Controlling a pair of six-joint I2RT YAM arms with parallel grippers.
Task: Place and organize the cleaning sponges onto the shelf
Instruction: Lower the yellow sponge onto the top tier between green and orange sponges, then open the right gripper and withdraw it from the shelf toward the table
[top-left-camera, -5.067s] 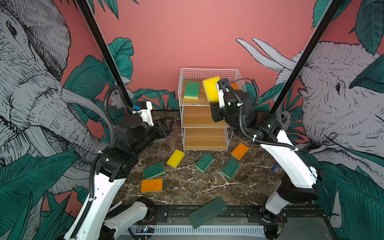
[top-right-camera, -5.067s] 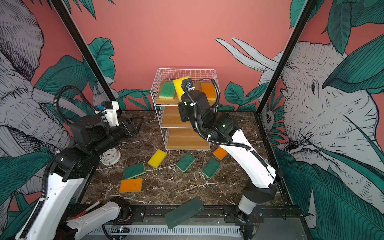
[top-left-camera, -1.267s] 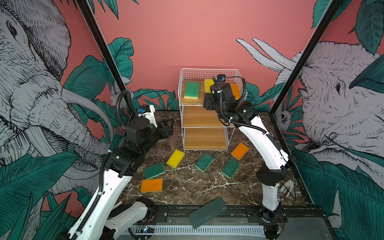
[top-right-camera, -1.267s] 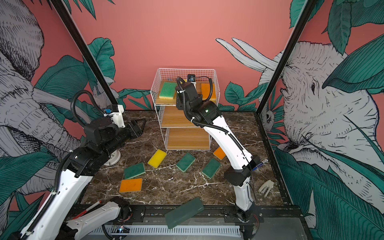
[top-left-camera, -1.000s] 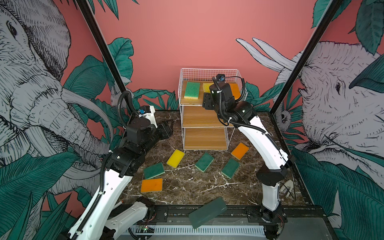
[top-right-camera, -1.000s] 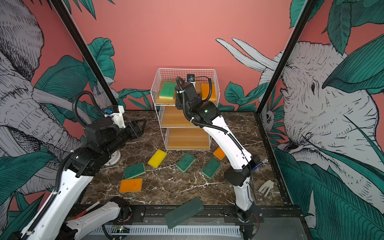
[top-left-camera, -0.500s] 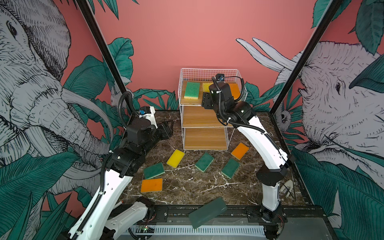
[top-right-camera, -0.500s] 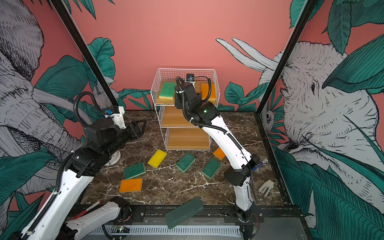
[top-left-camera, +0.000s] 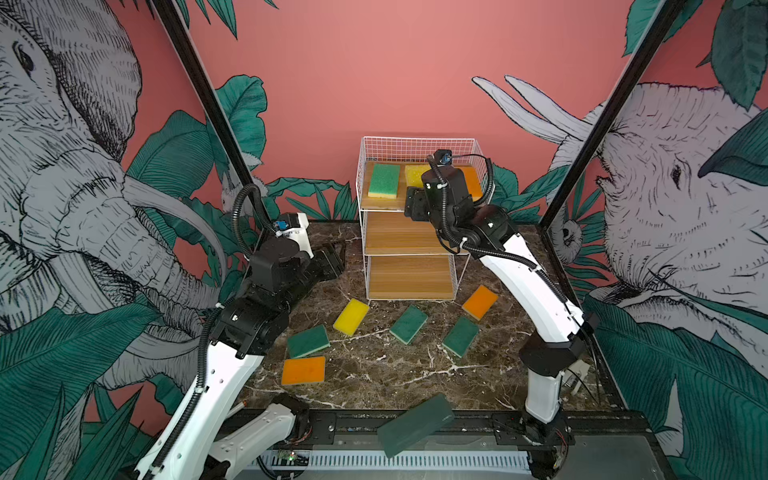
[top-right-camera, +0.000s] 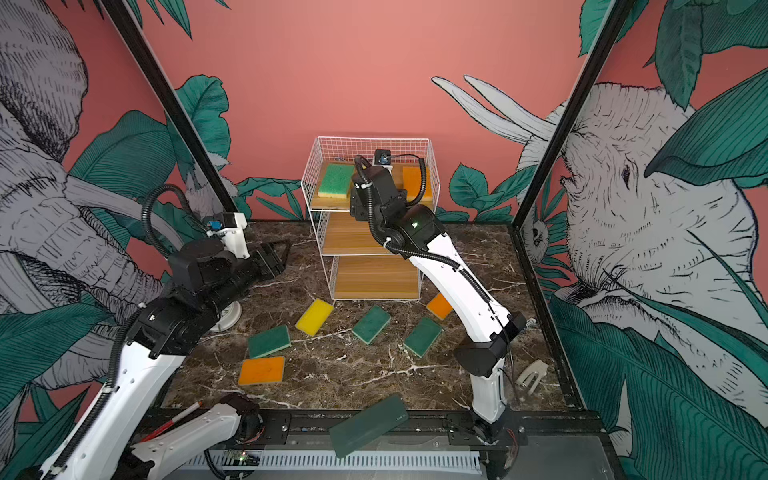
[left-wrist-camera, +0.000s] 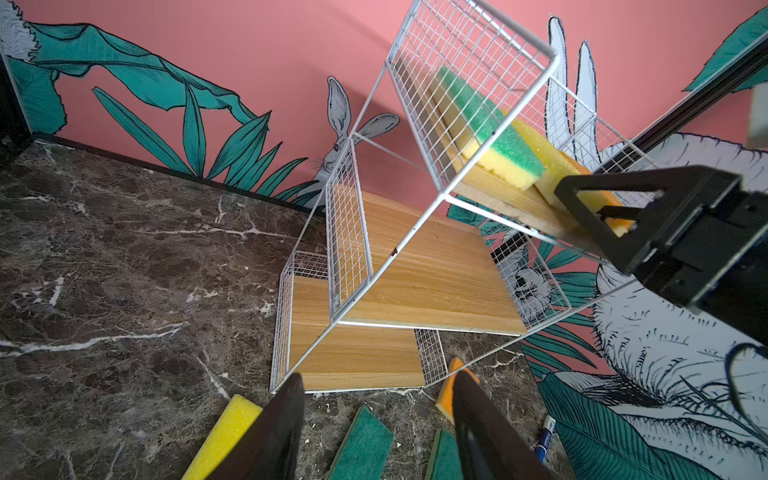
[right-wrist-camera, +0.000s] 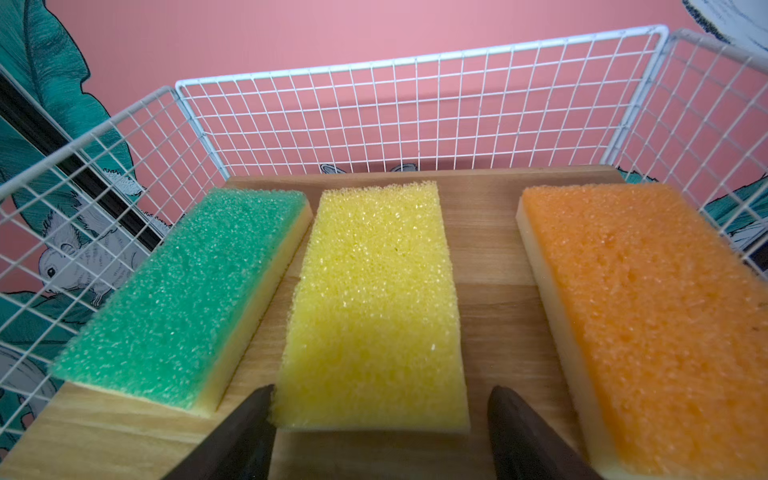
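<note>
Three sponges (right-wrist-camera: 183, 291) top the shelf (right-wrist-camera: 484, 257); right end effector (right-wrist-camera: 382, 390) straddles the yellow sponge (right-wrist-camera: 374, 307), jaws wide, gripping nothing. Best to back straight out, no dragging. Left end effector (left-wrist-camera: 378, 376) gapes empty.

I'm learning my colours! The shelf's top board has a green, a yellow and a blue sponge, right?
Not blue: the third one is an orange sponge, beside the yellow sponge and green sponge on the top board. The right wrist view shows it.
</note>
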